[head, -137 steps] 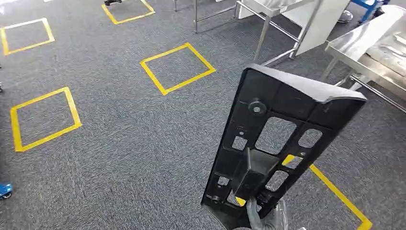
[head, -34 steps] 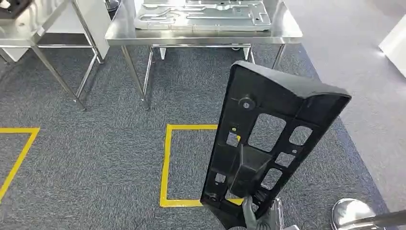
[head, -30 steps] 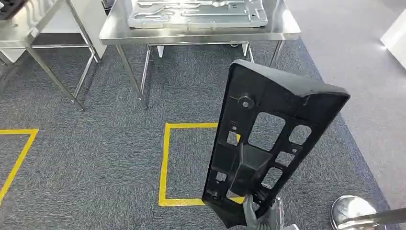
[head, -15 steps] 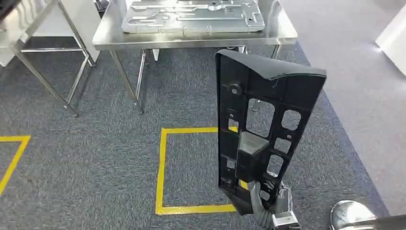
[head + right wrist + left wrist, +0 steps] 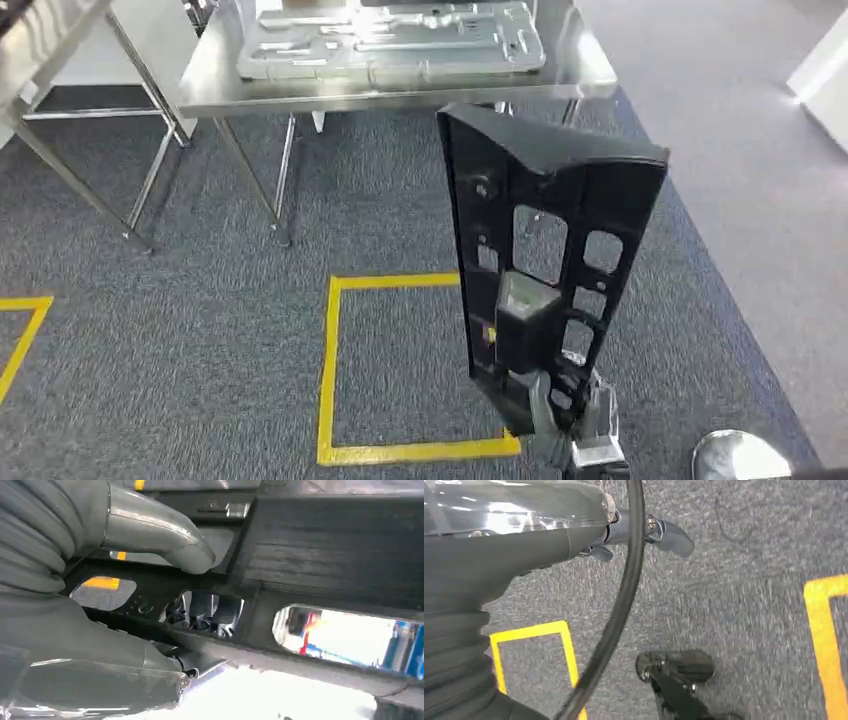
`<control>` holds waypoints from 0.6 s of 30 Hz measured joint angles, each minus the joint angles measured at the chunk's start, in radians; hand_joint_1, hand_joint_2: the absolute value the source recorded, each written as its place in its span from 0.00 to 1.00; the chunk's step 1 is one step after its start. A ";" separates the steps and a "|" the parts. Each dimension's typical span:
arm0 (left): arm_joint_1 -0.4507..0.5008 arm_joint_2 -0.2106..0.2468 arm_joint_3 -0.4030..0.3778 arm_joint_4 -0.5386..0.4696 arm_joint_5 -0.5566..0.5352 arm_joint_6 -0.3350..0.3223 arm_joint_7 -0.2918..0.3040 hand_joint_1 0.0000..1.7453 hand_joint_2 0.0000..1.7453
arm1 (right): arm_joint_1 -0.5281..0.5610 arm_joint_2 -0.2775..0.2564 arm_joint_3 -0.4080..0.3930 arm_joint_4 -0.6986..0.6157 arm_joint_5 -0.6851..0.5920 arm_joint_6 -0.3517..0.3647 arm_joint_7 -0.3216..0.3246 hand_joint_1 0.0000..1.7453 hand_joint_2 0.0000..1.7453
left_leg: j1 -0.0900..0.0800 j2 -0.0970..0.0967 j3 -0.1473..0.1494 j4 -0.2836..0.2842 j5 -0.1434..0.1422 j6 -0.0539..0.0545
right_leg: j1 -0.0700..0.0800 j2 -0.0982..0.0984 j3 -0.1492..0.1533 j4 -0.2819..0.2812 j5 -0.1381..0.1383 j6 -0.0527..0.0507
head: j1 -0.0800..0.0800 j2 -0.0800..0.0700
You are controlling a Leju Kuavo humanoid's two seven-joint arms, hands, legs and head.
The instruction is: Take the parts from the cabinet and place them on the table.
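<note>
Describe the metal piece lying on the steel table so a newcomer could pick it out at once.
Look to the far end of the grey carpet, past the yellow taped square, where a steel table stands on thin legs. Flat on its top lies the stamped metal panel, wide and silver with raised ribs and cutouts. Unlike the black plastic part held upright by the right hand, it is shiny and lies flat.

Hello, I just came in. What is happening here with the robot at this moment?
The robot's right hand holds a long black plastic part upright by its lower end, above grey carpet with a yellow taped square. A steel table stands just ahead, with a metal panel on it. The part is not yet on the table. The left hand hangs over the floor and holds nothing.
</note>
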 joint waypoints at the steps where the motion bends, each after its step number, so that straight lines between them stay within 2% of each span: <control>1: -0.003 0.000 0.000 0.000 -0.005 -0.005 0.001 0.00 1.00 | -0.015 0.000 -0.007 0.001 0.008 -0.018 0.011 1.00 1.00 | 0.001 -0.002 -0.010 0.038 -0.003 -0.001 | 0.001 -0.001 0.010 -0.003 -0.004 -0.006 | 0.002 0.000; 2: -0.007 0.000 0.000 0.000 -0.011 -0.007 0.004 0.00 1.00 | -0.037 0.000 -0.018 0.005 0.016 -0.036 0.023 1.00 1.00 | 0.001 -0.002 -0.048 0.105 -0.014 -0.001 | 0.002 -0.001 0.016 -0.004 -0.008 -0.011 | 0.000 0.000; 3: -0.008 0.001 0.000 0.000 -0.017 -0.007 0.007 0.00 1.00 | -0.059 0.000 -0.032 0.011 0.032 -0.053 0.037 1.00 1.00 | 0.000 -0.002 -0.102 0.189 -0.038 0.000 | 0.004 0.000 0.020 -0.004 -0.013 -0.017 | 0.001 0.000; 4: -0.007 0.002 0.000 0.000 -0.023 -0.008 0.009 0.00 1.00 | -0.080 0.000 -0.049 0.021 0.053 -0.071 0.052 1.00 1.00 | -0.002 -0.002 -0.154 0.263 -0.073 0.000 | 0.007 0.000 0.025 -0.004 -0.019 -0.018 | 0.001 0.000; 5: -0.006 0.003 0.000 0.000 -0.028 -0.010 0.010 0.00 1.00 | -0.101 -0.002 -0.065 0.034 0.075 -0.085 0.069 1.00 1.00 | -0.003 -0.002 -0.193 0.309 -0.100 0.001 | 0.010 0.003 0.032 -0.004 -0.025 -0.021 | 0.000 0.000; 6: -0.004 0.003 0.000 0.000 -0.033 -0.012 0.010 0.00 1.00 | -0.122 -0.004 -0.084 0.051 0.106 -0.100 0.088 1.00 1.00 | -0.003 -0.002 -0.215 0.320 -0.101 0.005 | 0.013 0.005 0.040 -0.004 -0.031 -0.022 | 0.001 0.000; 7: -0.004 0.003 0.000 0.000 -0.040 -0.014 0.010 0.00 1.00 | -0.148 -0.008 -0.103 0.068 0.144 -0.115 0.108 1.00 1.00 | -0.006 -0.002 -0.218 0.286 -0.071 0.011 | 0.017 0.008 0.052 -0.004 -0.038 -0.022 | 0.001 0.000; 8: -0.005 0.003 0.000 0.000 -0.045 -0.016 0.011 0.00 1.00 | -0.175 -0.013 -0.121 0.084 0.193 -0.130 0.131 1.00 1.00 | -0.011 -0.003 -0.205 0.220 -0.017 0.021 | 0.021 0.009 0.063 -0.004 -0.045 -0.023 | 0.001 0.000; 10: -0.006 0.006 0.000 0.000 -0.055 -0.016 0.013 0.00 1.00 | -0.230 -0.021 -0.142 0.115 0.284 -0.149 0.168 1.00 1.00 | -0.024 -0.003 -0.162 0.065 0.110 0.052 | 0.023 0.010 0.077 -0.006 -0.058 -0.023 | 0.001 0.000; 11: -0.007 0.009 0.000 0.000 -0.059 -0.017 0.015 0.00 1.00 | -0.251 -0.024 -0.149 0.133 0.316 -0.153 0.178 1.00 1.00 | -0.030 -0.004 -0.167 0.067 0.077 0.056 | 0.029 0.013 0.086 -0.004 -0.063 -0.016 | 0.002 0.000; 12: -0.010 0.010 0.000 0.000 -0.059 -0.018 0.015 0.00 1.00 | -0.266 -0.027 -0.155 0.142 0.325 -0.155 0.183 1.00 1.00 | -0.035 -0.011 -0.162 0.060 0.047 0.058 | 0.024 0.015 0.085 -0.007 -0.069 -0.006 | 0.001 0.000; 13: -0.010 0.010 0.000 0.000 -0.059 -0.018 0.016 0.00 1.00 | -0.272 -0.029 -0.158 0.150 0.331 -0.155 0.190 1.00 1.00 | -0.037 -0.011 -0.153 0.050 0.068 0.064 | 0.022 0.013 0.095 -0.010 -0.068 -0.001 | 0.001 0.000; 14: -0.007 0.012 0.000 0.000 -0.059 -0.018 0.017 0.00 1.00 | -0.277 -0.032 -0.163 0.159 0.336 -0.155 0.194 1.00 1.00 | -0.036 -0.013 -0.143 0.034 0.088 0.071 | 0.024 0.012 0.095 0.012 -0.051 0.006 | 0.002 0.000; 15: -0.007 0.011 0.000 0.000 -0.060 -0.018 0.017 0.00 1.00 | -0.284 -0.034 -0.166 0.163 0.338 -0.155 0.195 1.00 1.00 | -0.030 -0.013 -0.120 0.025 0.095 0.075 | 0.024 0.012 0.099 0.017 -0.058 0.012 | 0.001 0.000; 16: -0.009 0.011 0.000 0.000 -0.060 -0.018 0.016 0.00 1.00 | -0.289 -0.036 -0.169 0.168 0.340 -0.156 0.196 1.00 1.00 | -0.028 -0.011 -0.111 0.017 0.097 0.075 | 0.020 0.009 0.098 0.034 -0.070 0.016 | 0.002 0.000; 17: -0.011 0.011 0.000 0.000 -0.060 -0.018 0.016 0.00 1.00 | -0.298 -0.038 -0.172 0.171 0.341 -0.156 0.196 1.00 1.00 | -0.027 -0.011 -0.106 0.015 0.096 0.078 | 0.019 0.007 0.075 0.074 -0.090 0.020 | 0.001 0.000; 18: -0.012 0.011 0.000 0.000 -0.060 -0.018 0.016 0.00 1.00 | -0.304 -0.040 -0.175 0.174 0.341 -0.157 0.196 1.00 1.00 | -0.026 -0.011 -0.105 0.015 0.094 0.080 | 0.016 0.007 0.036 0.133 -0.117 0.027 | 0.001 0.000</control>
